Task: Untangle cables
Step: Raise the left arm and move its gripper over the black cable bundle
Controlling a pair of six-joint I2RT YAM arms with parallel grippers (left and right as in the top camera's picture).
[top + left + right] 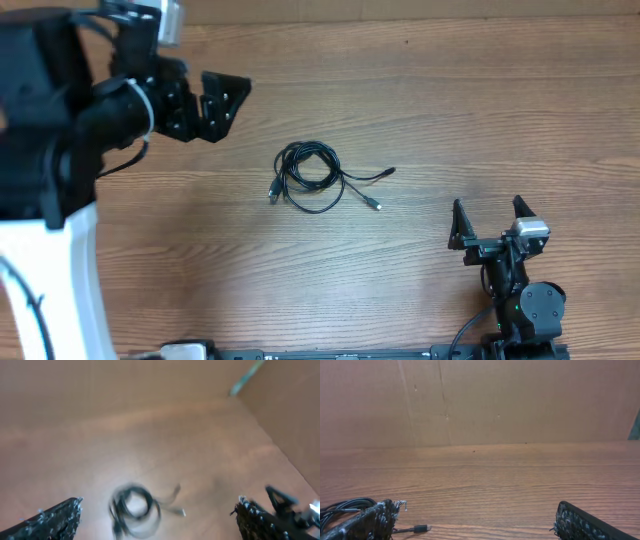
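The cables (312,175) lie near the middle of the table (450,100). They are thin black cords in one small, loose coil, with round loops lying one over another. A few strands leave the coil toward the right, and each ends in a small plug. One such plug (421,528) lies flat on the wood in the right wrist view. The table surface is brown wood with long, fine grain lines, and behind it stands a plain brown wall (520,400) with some creases.

The left gripper (232,108), black and angular, is well apart from the coil with its jaws wide open and holding nothing. The right gripper (488,205) is also well apart, with its jaws spread and empty. Its fingers (367,522) look rough and speckled. The left wrist view is blurred.
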